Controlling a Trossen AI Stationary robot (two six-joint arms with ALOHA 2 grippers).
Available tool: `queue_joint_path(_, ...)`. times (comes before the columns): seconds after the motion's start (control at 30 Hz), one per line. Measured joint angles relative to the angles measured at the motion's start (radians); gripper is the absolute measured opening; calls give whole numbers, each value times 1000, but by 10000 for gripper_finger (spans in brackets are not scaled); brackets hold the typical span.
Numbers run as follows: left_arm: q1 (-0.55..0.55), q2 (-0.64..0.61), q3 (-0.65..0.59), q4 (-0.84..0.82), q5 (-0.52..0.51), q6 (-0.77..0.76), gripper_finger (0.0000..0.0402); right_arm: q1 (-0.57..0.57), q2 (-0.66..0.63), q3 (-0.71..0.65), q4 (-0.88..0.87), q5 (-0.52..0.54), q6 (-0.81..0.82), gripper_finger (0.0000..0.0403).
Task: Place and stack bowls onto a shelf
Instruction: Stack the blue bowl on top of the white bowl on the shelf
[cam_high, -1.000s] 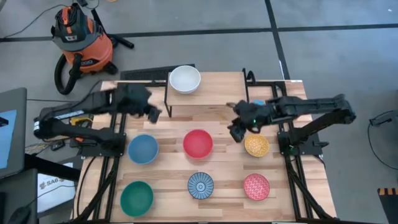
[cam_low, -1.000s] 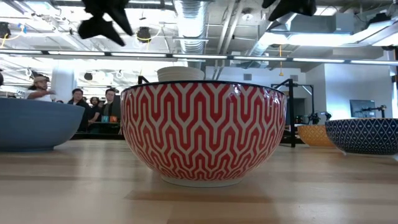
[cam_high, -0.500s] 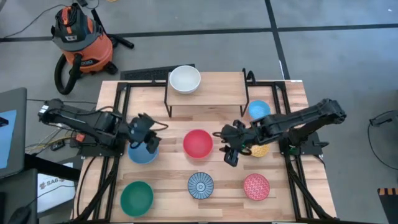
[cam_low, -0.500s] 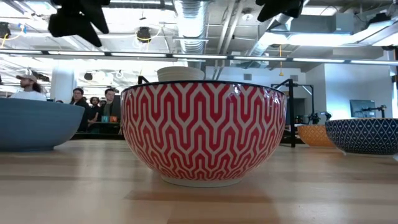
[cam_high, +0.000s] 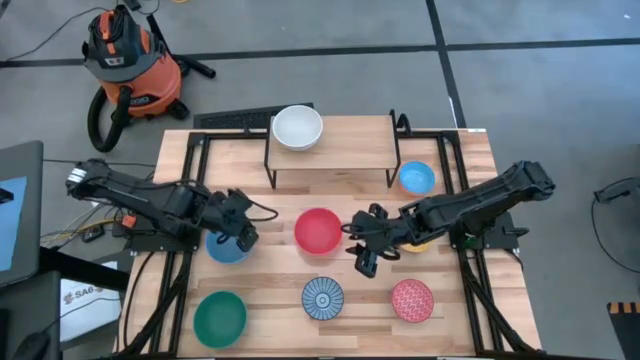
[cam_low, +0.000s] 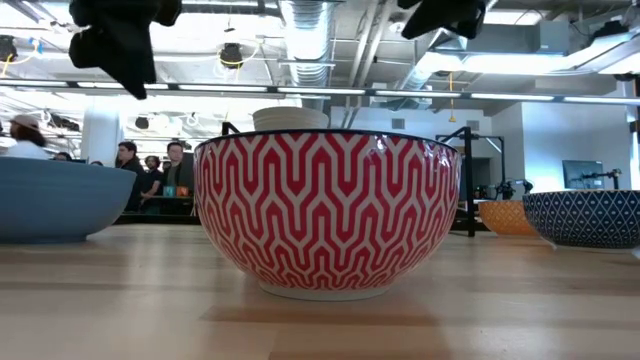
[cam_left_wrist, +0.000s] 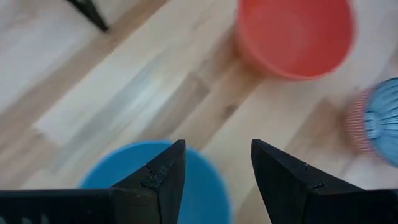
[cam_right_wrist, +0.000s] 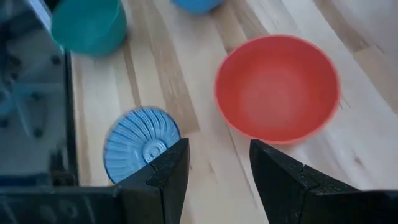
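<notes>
High view: left gripper (cam_high: 240, 228), fingers parted, above the plain blue round bowl (cam_high: 226, 247); right gripper (cam_high: 366, 250), fingers parted, just beside the red round bowl (cam_high: 318, 230); one white round bowl (cam_high: 297, 127) on the light-wood plank shelf (cam_high: 345, 150). Risk, judged: a fingertip meets a rim and skids its bowl. Low view alone shows the red bowl's zigzag wall (cam_low: 327, 207); wrist views alone confirm both finger gaps.

Wooden table (cam_high: 270, 290) carries shelf (cam_high: 345, 150), seven bowls (cam_high: 318, 229)
</notes>
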Motion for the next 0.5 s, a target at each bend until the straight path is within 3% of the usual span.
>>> queue_joint_path(0.13,65,-22,0,-60,47,54,167,-68,24,-3,6,2,193,192)
queue_joint_path(0.3,103,-38,1,-101,54,93,167,-163,67,0,-10,-32,314,178)
queue_joint_path(0.5,129,-43,1,-108,51,158,167,-195,135,22,-19,-66,428,163)
